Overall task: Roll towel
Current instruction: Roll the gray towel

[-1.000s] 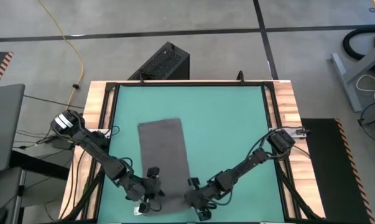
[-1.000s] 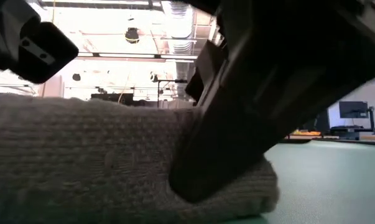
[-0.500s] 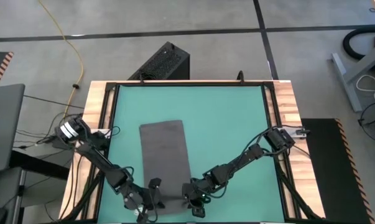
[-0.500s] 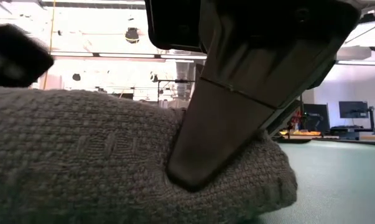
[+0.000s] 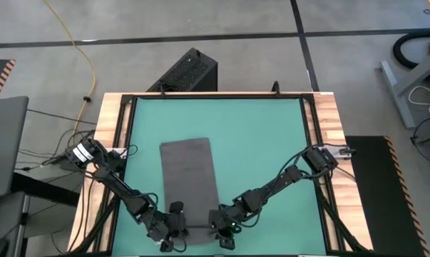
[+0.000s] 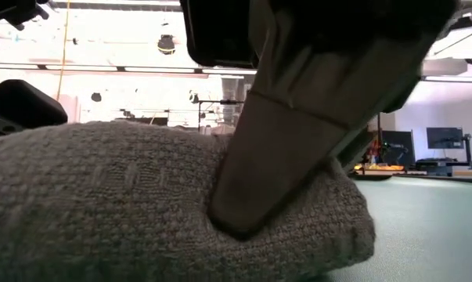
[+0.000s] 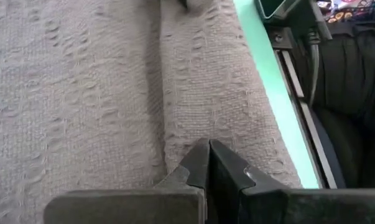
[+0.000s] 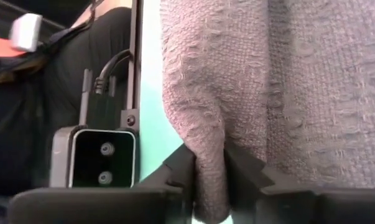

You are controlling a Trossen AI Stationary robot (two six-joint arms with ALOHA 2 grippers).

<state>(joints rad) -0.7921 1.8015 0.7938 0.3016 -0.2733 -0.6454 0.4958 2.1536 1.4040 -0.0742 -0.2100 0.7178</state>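
One camera hangs overhead and looks straight down, taking in the whole green table (image 5: 257, 143), both arms and the concrete floor around it. Another sits right at the tabletop, level with the surface, facing across into the room behind; it is so close to the rolled end of the towel (image 6: 142, 204) that cloth and one dark finger fill most of its picture. Each wrist camera looks forward past its own fingers, very near the cloth. All four share that rolled near end of the towel, and the right wrist view even catches the low camera's housing (image 8: 103, 162) at the table's edge.
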